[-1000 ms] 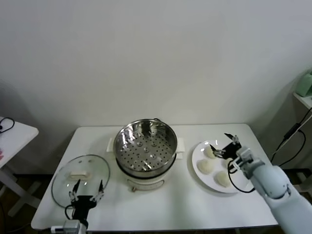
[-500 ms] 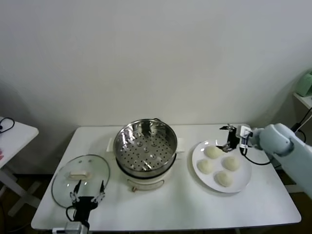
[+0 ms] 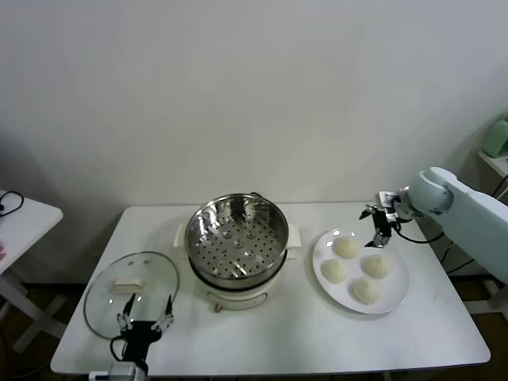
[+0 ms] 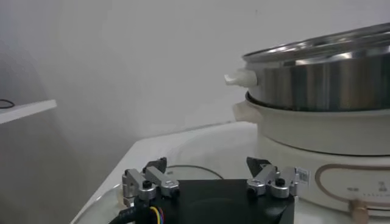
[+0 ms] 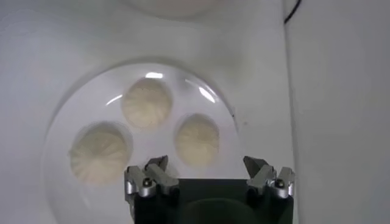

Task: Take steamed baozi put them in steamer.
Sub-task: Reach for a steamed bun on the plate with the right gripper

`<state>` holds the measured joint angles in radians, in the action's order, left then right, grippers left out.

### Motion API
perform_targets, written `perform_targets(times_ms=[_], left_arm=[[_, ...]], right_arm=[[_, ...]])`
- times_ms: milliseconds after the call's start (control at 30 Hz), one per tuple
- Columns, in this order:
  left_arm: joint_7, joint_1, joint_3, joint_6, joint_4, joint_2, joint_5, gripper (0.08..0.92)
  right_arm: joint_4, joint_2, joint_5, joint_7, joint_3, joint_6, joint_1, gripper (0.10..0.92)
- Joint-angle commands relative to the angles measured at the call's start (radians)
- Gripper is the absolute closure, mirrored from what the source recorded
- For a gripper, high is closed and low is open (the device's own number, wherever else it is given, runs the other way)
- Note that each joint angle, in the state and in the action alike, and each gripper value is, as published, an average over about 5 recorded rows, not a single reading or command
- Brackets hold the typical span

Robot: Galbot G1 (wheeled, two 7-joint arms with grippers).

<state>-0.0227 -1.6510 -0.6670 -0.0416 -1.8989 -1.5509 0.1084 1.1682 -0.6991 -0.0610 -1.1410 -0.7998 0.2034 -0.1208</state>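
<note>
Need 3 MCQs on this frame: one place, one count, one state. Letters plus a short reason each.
1. Where is the glass lid?
A. on the steamer
B. flat on the table, on the robot's left of the steamer
C. on the plate

2. How many baozi are on the plate?
A. two
B. four
C. six

3. What state is the right gripper in?
A. open, holding nothing
B. shut on a bun
C. shut on the lid

Key: 1 B, the lid lies beside the uncovered pot. 2 B, four buns show in the head view. 3 A, its jaws stand apart above the plate's far edge.
</note>
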Motion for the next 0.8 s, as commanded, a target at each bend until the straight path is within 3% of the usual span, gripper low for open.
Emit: perform_targets(times_ms=[33,800], left_arm=[[-0.001,0.001,-0.001,-0.001,0.003,-0.001,0.006,0.177],[0.004,0.015,-0.02,0.006,0.04,0.001,0.02,0.177]], right_arm=[[-0.133,-0.076,-0.019,-0.072,-0.143,-0.04,-0.114,0.203],[-0.334,-0.234,-0.11,-0.039,0.112,-0.051,0.1,0.203]])
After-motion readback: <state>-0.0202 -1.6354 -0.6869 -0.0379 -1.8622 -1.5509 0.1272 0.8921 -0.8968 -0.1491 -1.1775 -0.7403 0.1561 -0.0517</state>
